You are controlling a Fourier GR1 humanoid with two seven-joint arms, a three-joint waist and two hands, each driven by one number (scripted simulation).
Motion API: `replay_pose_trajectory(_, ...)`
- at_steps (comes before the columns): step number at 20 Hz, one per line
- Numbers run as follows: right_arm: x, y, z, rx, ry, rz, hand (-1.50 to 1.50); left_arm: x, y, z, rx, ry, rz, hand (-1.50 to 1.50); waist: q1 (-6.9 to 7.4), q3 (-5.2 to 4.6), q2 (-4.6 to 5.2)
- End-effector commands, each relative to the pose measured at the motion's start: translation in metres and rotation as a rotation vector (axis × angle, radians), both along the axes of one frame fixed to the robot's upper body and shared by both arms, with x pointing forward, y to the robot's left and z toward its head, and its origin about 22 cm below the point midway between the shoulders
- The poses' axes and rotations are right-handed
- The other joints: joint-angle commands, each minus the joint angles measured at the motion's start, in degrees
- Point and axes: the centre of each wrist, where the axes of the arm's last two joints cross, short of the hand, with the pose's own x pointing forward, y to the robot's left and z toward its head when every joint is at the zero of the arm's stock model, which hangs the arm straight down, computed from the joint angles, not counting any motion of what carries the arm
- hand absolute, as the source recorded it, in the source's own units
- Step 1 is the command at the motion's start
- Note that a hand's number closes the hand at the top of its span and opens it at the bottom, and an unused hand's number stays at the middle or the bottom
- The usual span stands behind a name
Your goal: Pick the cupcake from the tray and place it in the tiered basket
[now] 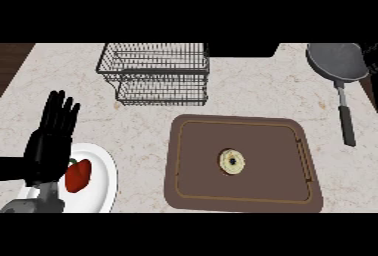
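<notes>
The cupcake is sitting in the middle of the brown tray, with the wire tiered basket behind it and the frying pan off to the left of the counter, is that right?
Not quite: the frying pan lies at the counter's far right, not the left, as the head view shows. The cupcake does sit in the middle of the brown tray, with the wire tiered basket behind it.

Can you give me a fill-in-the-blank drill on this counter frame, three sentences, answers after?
1. The small pale cupcake sits on the brown rectangular ____.
2. The red pepper lies on the white round ____.
3. The black wire tiered basket stands at the far edge, and the dark frying pan lies to its ____.

Missing words: tray; plate; right.
</notes>
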Motion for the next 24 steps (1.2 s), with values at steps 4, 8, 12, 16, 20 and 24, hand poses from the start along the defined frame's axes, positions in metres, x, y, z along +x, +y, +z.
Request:
replay_pose_trajectory(4, -0.001, 0.119, -0.061, 0.161, 0.291, 0.17, -1.5, 0.004, -0.016, -0.011, 0.183, 0.061, -0.216, 0.0, 1.97, 0.59, 0.81)
replay_pose_trajectory(8, -0.022, 0.19, -0.119, 0.152, 0.479, 0.082, -1.5, 0.005, -0.031, -0.026, 0.269, 0.12, -0.354, 0.0, 1.68, 0.53, 1.21)
replay_pose_trajectory(12, -0.04, 0.245, -0.119, 0.31, 0.356, 0.193, -1.5, 0.013, -0.04, -0.027, 0.274, 0.121, -0.378, 0.0, 1.84, 0.72, 0.56)
replay_pose_trajectory(16, -0.037, 0.252, -0.093, 0.097, 0.266, 0.165, -1.5, -0.009, -0.041, -0.059, 0.271, 0.156, -0.369, 0.0, 0.56, 0.61, 0.05)
replay_pose_trajectory(20, -0.033, 0.225, -0.06, -0.186, 0.312, 0.107, -1.5, 0.005, -0.029, -0.049, 0.264, 0.162, -0.32, 0.0, -0.77, 0.45, -0.59)
replay_pose_trajectory(24, -0.017, 0.201, -0.047, -0.615, 0.431, 0.065, -1.5, 0.001, -0.035, -0.06, 0.273, 0.175, -0.328, 0.0, -1.72, 0.05, -1.17)
